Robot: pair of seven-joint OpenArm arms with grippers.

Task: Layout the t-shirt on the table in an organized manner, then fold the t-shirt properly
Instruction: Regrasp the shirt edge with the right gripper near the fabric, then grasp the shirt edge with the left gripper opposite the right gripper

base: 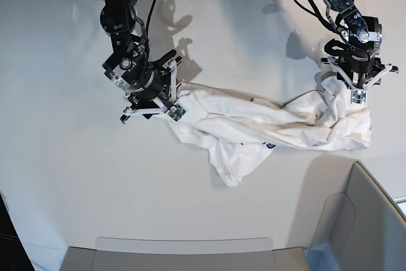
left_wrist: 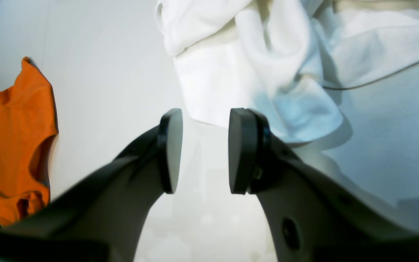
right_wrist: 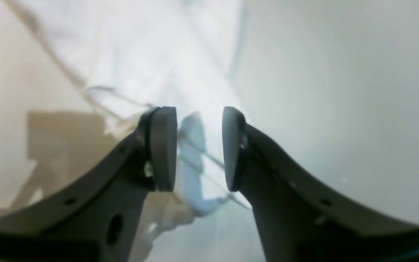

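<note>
The white t-shirt [base: 254, 122] lies crumpled in a long, bunched band across the middle of the table [base: 76, 157], with one flap hanging toward the front. My left gripper [base: 357, 96] hovers over the shirt's right end. In the left wrist view the left gripper [left_wrist: 205, 123] is open, bare table shows between its pads, and the t-shirt [left_wrist: 231, 72] is heaped just beyond the tips. My right gripper [base: 158, 109] sits at the shirt's left end. From the right wrist camera the right gripper [right_wrist: 199, 120] is open over blurred t-shirt [right_wrist: 140, 54] folds, nothing clamped.
An orange cloth [left_wrist: 13, 145] lies at the left in the left wrist view. A grey bin-like corner piece [base: 368, 220] stands at the front right, and a low grey panel [base: 184, 255] runs along the front edge.
</note>
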